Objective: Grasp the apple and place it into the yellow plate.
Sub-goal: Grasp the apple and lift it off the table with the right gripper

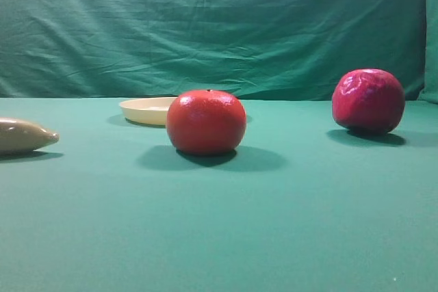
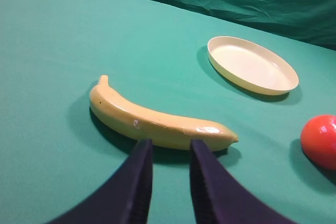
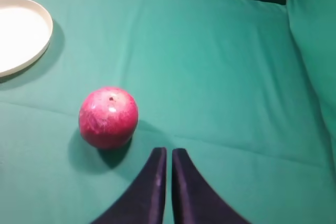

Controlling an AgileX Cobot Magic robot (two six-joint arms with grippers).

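Apple (image 1: 368, 100) sits at right of the high view on the green cloth (image 1: 274, 237), magenta-red, glossy, skin wrinkled-looking, resting free with nothing touching it. Right wrist view has it left of centre, stem dimple up, shadow to its lower left. Right gripper (image 3: 167, 153) at bottom centre of that view, dark fingers nearly together with only a thin slit between them, holding nothing, tips just right of and below the apple, apart from it. Lower part of the gripper cut off by the bottom edge.

Yellow plate (image 1: 147, 110) mid-left in the high view, its right part hidden behind the orange-red fruit (image 1: 206, 122), which sits in front at centre. Plate is well apart from the apple. Right wrist view shows only a slice of the plate at upper left, cut by the left edge and washed out. Left wrist view shows the whole plate at upper right, nothing in it.

Banana (image 2: 157, 121) lies across the middle of the left wrist view; in the high view only its tip shows at the left edge, dull and brownish. Left gripper (image 2: 170, 148) at bottom centre, fingers parted by a narrow gap, nothing between them, tips just below the banana; contact hard to judge. Orange-red fruit clipped by the right edge there.
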